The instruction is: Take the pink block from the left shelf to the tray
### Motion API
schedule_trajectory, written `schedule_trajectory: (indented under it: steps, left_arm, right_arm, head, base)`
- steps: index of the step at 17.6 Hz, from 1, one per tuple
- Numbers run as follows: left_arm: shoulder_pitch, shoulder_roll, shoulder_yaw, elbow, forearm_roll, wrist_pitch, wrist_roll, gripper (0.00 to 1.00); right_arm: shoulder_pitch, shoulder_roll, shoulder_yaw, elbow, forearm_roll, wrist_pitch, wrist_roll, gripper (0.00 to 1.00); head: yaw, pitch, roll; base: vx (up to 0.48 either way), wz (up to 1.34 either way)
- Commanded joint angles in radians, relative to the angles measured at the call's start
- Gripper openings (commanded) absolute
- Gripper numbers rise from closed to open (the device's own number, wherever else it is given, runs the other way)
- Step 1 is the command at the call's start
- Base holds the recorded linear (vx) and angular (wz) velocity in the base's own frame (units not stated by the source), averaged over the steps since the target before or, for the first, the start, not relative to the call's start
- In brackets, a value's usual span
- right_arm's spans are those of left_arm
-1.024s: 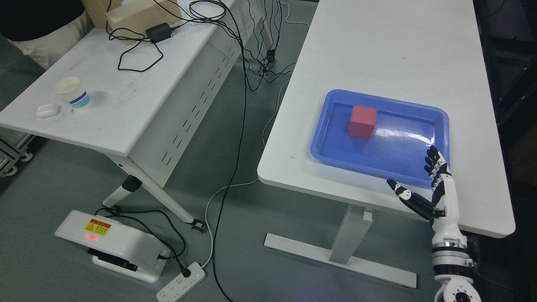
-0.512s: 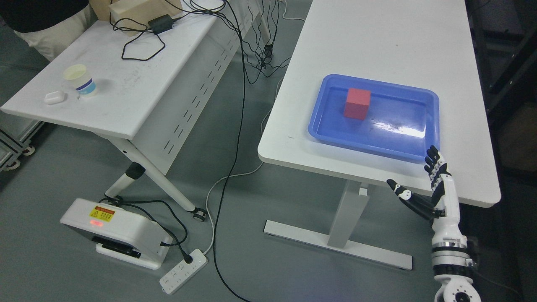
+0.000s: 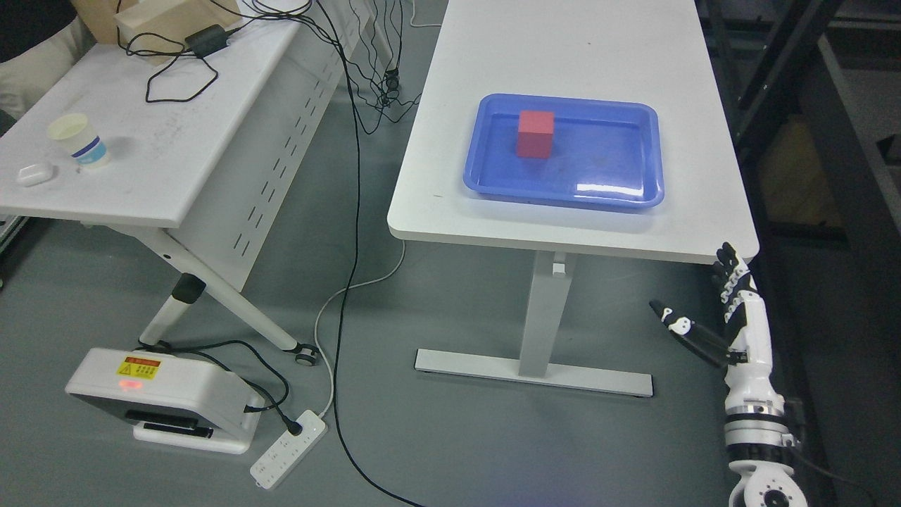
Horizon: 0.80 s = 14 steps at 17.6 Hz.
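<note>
1. White worktop [image 3: 577, 204] on a single pedestal leg, filling the upper middle of the view, long side running away from the camera.
2. Second white worktop [image 3: 141, 176] at the left, well apart from the first, with black cables [image 3: 176, 74] and a cardboard box [image 3: 162, 21] at its far end.
3. White device [image 3: 162, 405] with a yellow label on the grey floor at the lower left, plugged into a power strip [image 3: 288, 458] just beside it.
4. Blue tray [image 3: 633, 197] lying flat on the first worktop, near its front edge.
5. Right hand [image 3: 711, 310] at the lower right, below and in front of the worktop corner, touching nothing, wide open with thumb stretched to the left and fingers pointing up.
6. Pink block [image 3: 535, 134] standing inside the tray, in its far left part, well apart from the hand.
7. Paper cup [image 3: 79, 141] on the left worktop, with a small white case [image 3: 34, 174] just beside it.
</note>
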Motion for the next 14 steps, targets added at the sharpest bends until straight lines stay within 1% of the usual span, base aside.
schedule_trajectory:
  steps: [1,7,14]
  left_arm:
    - [0.009,0.017,0.0,0.0,-0.002,-0.001,0.0,1.0]
    - [0.009,0.017,0.0,0.0,-0.002,-0.001,0.0,1.0]
    - [0.009,0.017,0.0,0.0,-0.003,-0.001,0.0,1.0]
  right_arm:
    - [0.0,-0.017,0.032,0.0,0.0,-0.001,0.001,1.0]
    - [0.0,-0.017,0.038,0.001,0.0,-0.006,0.001,1.0]
    - [-0.001,-0.017,0.038,0.001,0.0,-0.007,0.001,1.0]
  head:
    - [0.0,0.0,0.0]
    - [0.0,0.0,0.0]
    - [0.0,0.0,0.0]
  base:
    - [-0.127,-0.27]
    - [-0.078,-0.21]
    - [0.005,0.01]
